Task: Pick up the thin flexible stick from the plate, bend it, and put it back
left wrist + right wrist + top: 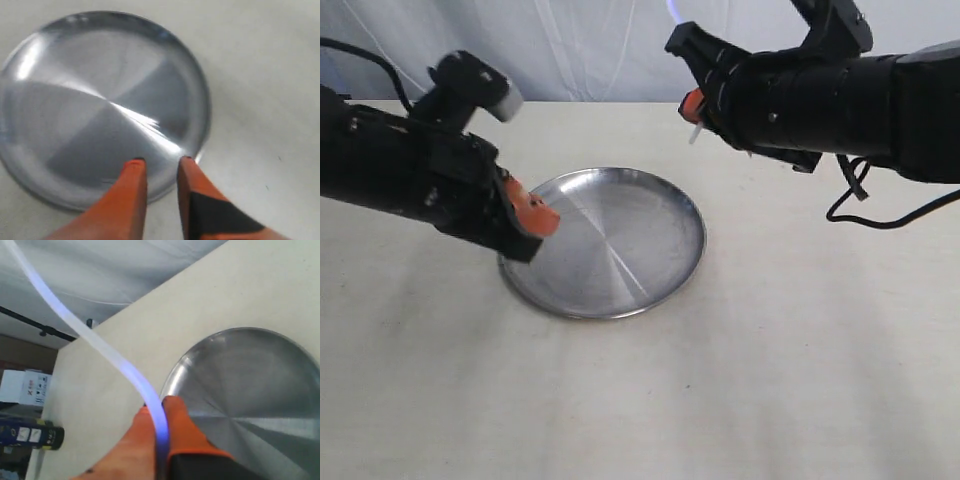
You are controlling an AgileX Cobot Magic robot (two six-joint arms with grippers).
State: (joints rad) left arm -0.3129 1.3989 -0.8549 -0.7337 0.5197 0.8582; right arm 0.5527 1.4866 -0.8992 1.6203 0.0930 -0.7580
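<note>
One stick (75, 322), one plate (620, 250).
My right hand (159, 412) pinches the bowed stick, roughly upright; left hand (160, 162) barely parted, empty.

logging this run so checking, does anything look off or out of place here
Nothing spilled or damaged. The only thing off its spot is the stick, pinched in the right gripper and curving, not lying on the plate. The left gripper is open at the plate's rim.
</note>
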